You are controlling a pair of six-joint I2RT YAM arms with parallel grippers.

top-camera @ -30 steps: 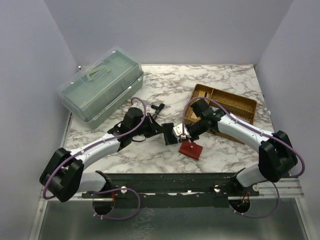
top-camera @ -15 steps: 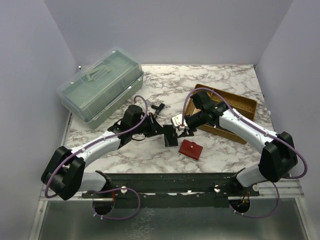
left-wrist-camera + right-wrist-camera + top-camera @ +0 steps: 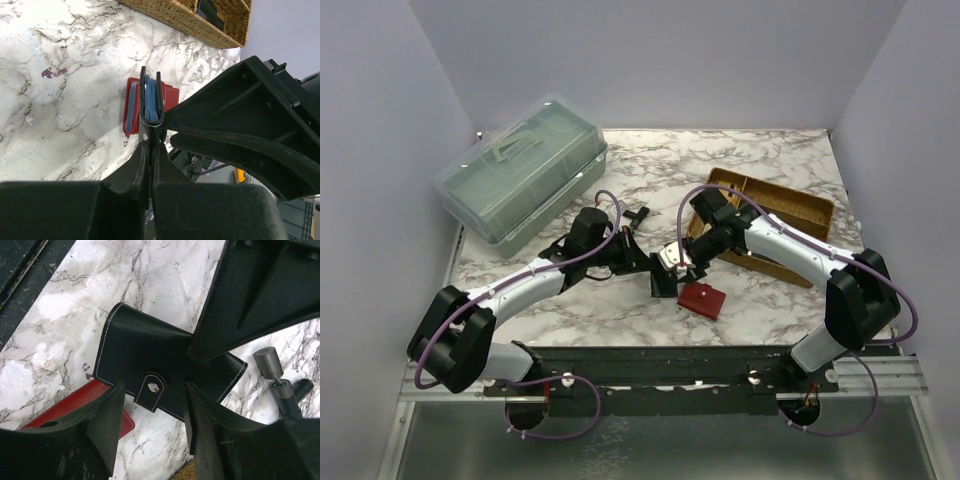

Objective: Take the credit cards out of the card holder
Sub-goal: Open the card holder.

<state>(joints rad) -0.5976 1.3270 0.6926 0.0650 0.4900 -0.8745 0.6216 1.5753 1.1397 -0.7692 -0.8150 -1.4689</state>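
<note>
Mostly the scene is a white marble-patterned worktop (image 3: 620, 310) with grey veining, closed in on the left, back and right by plain pale lavender walls (image 3: 380, 120). A black rail (image 3: 670, 365) runs along its near edge, and the left wrist view shows a small reddish stain (image 3: 50, 73) on the marble. A translucent green plastic box (image 3: 520, 180) with a handle on its lid sits at the back left. A wicker tray (image 3: 790, 205) with compartments lies at the right, and a small black tool (image 3: 638, 213) lies between them.

Near the middle, the left gripper (image 3: 151, 150) is pressed together on the upper edge of a black card holder (image 3: 150, 365), holding it on edge above the marble. The credit cards (image 3: 151, 102) show as blue edges tucked inside that holder. Another blue card sits in a red card holder (image 3: 702, 298) lying flat on the worktop just beside it.

The right gripper (image 3: 153, 390) is spread wide, its fingers (image 3: 105, 430) either side of the black holder's snap tab and gripping nothing. A pale patch shows by it from above; I cannot tell what it is.
</note>
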